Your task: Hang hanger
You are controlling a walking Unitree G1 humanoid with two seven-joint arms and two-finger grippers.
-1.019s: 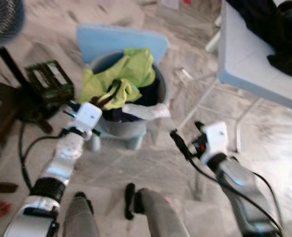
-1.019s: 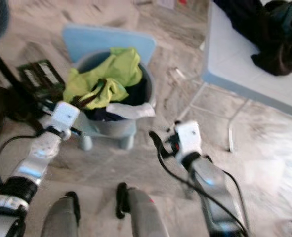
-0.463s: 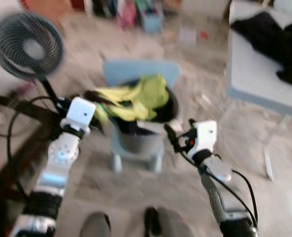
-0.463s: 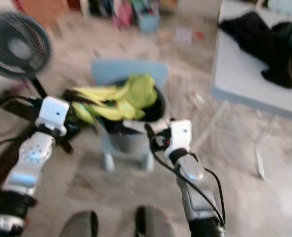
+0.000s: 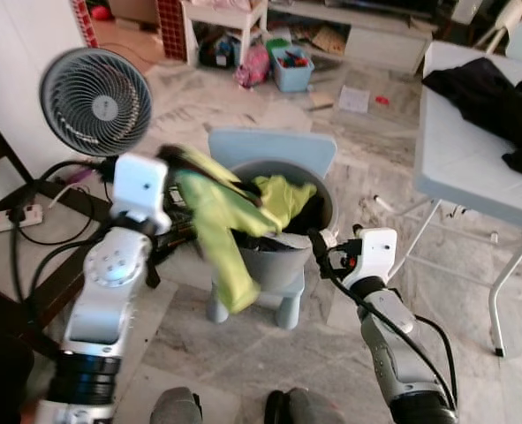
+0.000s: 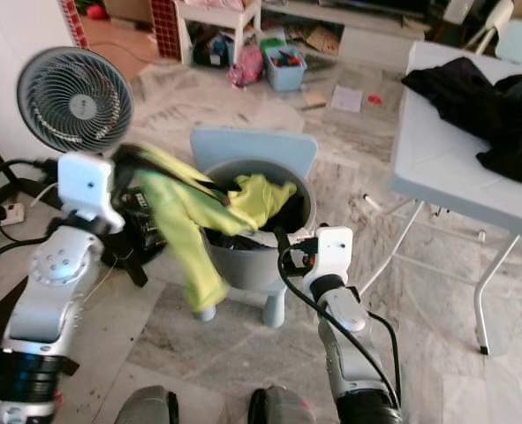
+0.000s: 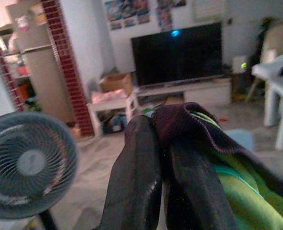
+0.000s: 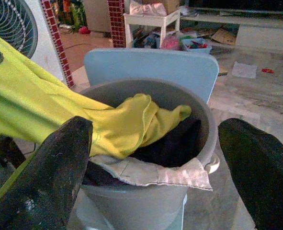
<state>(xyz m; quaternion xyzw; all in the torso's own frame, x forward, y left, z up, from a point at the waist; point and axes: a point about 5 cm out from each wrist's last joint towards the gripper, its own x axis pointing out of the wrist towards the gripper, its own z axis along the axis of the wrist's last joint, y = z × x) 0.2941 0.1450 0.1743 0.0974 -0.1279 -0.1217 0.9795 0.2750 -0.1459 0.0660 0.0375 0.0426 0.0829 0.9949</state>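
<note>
I am holding the left gripper (image 7: 155, 158) clamped on a yellow-green garment (image 5: 216, 221) trailing over the grey bucket's (image 5: 283, 265) rim; right gripper (image 8: 155, 163) gaping wide, carrying nothing.

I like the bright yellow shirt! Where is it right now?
In the head views, the yellow shirt hangs from the left claw, stretching from the grey bucket on the blue stool, just in front of the fan on the robot's left.

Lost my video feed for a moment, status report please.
Left hand shut on yellow-green garment, lifting it from grey bucket. Right hand open, facing bucket. One sleeve trails inside the bucket; fan close on the left.
</note>
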